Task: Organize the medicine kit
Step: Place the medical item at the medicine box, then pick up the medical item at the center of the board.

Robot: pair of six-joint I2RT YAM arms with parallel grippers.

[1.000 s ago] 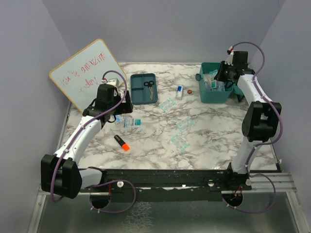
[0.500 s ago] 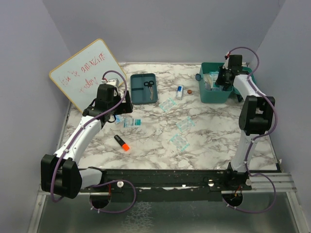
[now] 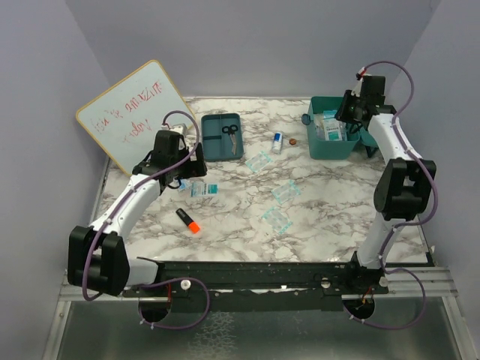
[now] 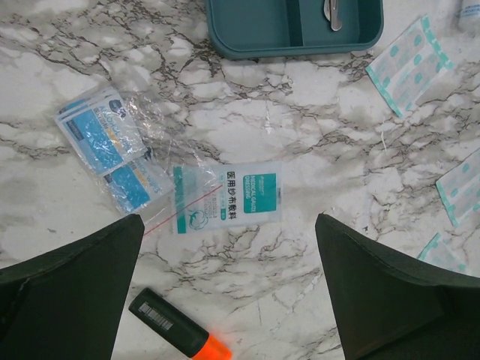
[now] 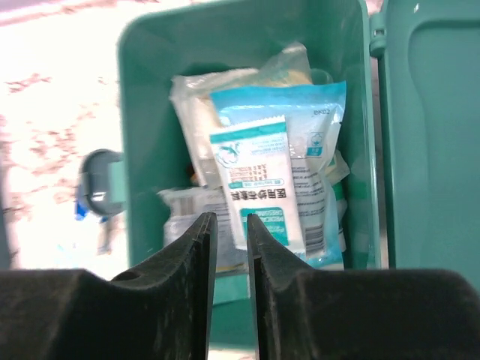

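Note:
The medicine kit [image 3: 334, 148] stands open at the back right, a teal box with several white and blue packets [image 5: 259, 187] lying inside. My right gripper [image 3: 349, 111] hovers just above the kit [image 5: 142, 112]. In the right wrist view its jaws [image 5: 232, 219] stand a narrow gap apart with nothing between them. My left gripper [image 3: 184, 180] hangs wide open over the table's left side. Below it [image 4: 229, 225] lie a white gauze packet [image 4: 229, 196] and a clear bag of blue packets [image 4: 112, 146]; it touches neither.
An orange highlighter [image 3: 187, 220] lies near the left arm. A flat teal tray [image 3: 217, 142] holds scissors [image 3: 231, 130]. Plaster strips [image 3: 286, 192] and a small bottle [image 3: 277, 141] lie mid-table. A whiteboard [image 3: 135, 112] leans at the back left. The kit's lid [image 5: 435, 135] hangs open at its right.
My right gripper dipped toward the kit, then lifted back up, and its jaws have parted a little. The left arm shifted slightly, its gripper still wide open.

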